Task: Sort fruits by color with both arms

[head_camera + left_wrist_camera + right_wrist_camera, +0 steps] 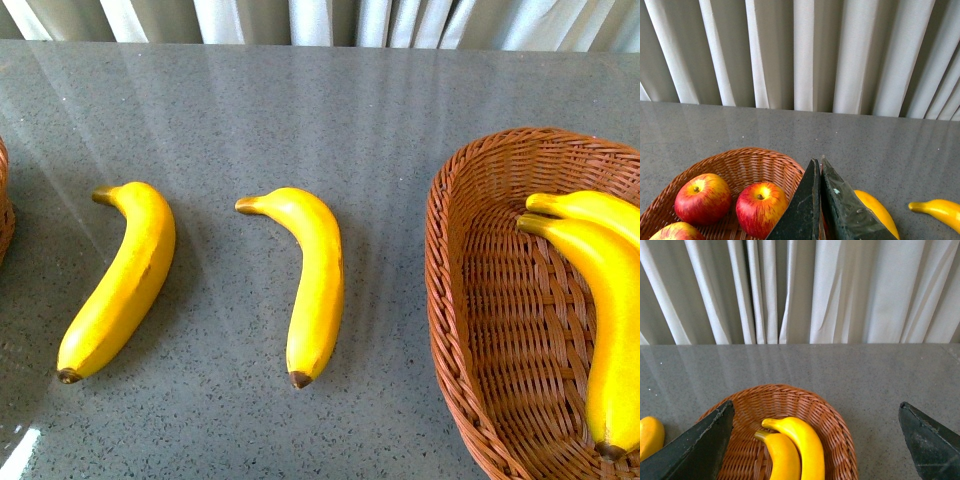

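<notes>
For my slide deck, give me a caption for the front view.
Two bananas on the grey table, two more in the wicker basket.

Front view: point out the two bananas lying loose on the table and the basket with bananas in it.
left loose banana (123, 282), front view, middle of its body.
right loose banana (318, 285), front view, middle of its body.
basket (490, 300), front view, inner left wall.

Long curved bright-yellow bananas with brown tips (120, 280) (312, 285) (610, 330) (600, 207): 4 | round red apples streaked yellow (702, 198) (760, 207) (675, 232): 3 | oval brown woven wicker baskets (445, 300) (755, 157): 2
</notes>
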Action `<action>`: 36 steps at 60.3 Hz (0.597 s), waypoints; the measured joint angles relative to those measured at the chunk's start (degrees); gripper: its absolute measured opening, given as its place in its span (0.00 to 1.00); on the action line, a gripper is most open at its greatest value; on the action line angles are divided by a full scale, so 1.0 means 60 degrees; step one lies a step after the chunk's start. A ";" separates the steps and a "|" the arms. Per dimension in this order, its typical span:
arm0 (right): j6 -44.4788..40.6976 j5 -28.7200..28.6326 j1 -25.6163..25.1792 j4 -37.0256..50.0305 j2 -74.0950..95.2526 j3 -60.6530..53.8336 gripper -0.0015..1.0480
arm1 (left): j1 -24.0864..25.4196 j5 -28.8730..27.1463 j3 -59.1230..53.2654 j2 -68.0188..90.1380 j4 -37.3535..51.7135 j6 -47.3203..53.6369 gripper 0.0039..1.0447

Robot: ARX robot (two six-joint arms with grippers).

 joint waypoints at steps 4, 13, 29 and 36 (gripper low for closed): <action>0.0000 0.0000 0.0000 0.0000 0.0000 0.0000 0.91 | 0.0000 0.0000 0.0000 -0.0302 -0.0299 -0.0004 0.01; -0.0004 0.0000 0.0000 0.0000 0.0000 0.0000 0.91 | 0.0000 0.0000 0.0000 -0.0889 -0.0878 0.0000 0.01; -0.0004 0.0000 0.0000 0.0000 0.0000 0.0000 0.91 | 0.0000 -0.0004 0.0000 -0.1647 -0.1632 0.0000 0.01; 0.0000 0.0000 0.0000 0.0000 0.0000 0.0000 0.91 | 0.0000 -0.0004 0.0000 -0.1971 -0.1949 0.0000 0.01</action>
